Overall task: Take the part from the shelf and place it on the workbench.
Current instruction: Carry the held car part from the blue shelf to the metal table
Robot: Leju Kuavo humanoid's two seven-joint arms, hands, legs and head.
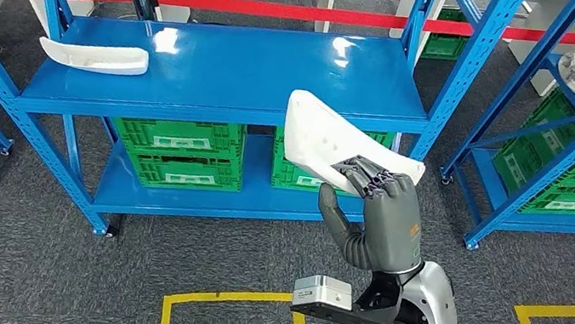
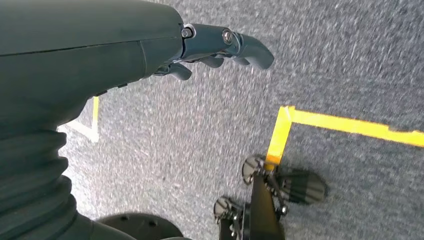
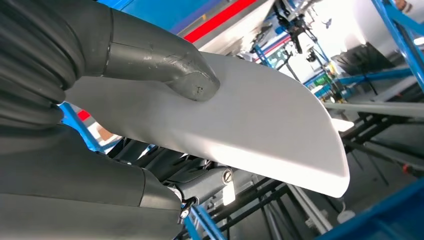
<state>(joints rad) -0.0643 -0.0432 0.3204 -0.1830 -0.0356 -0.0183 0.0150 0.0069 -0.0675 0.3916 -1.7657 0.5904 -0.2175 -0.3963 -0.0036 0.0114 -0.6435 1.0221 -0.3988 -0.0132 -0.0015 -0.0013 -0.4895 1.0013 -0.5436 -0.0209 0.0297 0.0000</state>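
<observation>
head view: white part lifted clear of the blue shelf, carry comes next

head view is showing the right hand [image 1: 376, 205] gripping a white part [image 1: 330, 141] in the air, in front of the front edge of the blue shelf [image 1: 238, 69] toward its right end. the part is touching nothing but the hand, and it is tilting, one end raised toward the shelf and the other sticking out past the fingers [image 1: 366, 176]. in the right wrist view the thumb [image 3: 187, 75] is pressing on one broad face of the part [image 3: 260, 130] while darker fingers are clamping it from the other side, so the hold is sitting near the middle with the part overhanging both ways.

a second white part [image 1: 98, 56] is lying near the left edge of the shelf top, well apart. the left hand [image 2: 220, 47] is hanging over grey carpet with its fingers extended and nothing in them.

judging from this, the pick is done and the carry to the surface is the step in hand. no workbench is in sight, so the robot will likely need to turn. doing it well means keeping the clamp firm, since either overhang could lever the smooth part loose, swinging its free ends clear of the blue uprights [image 1: 474, 70], and moving slowly. levelling the part before lowering it should help it settle flat.
</observation>
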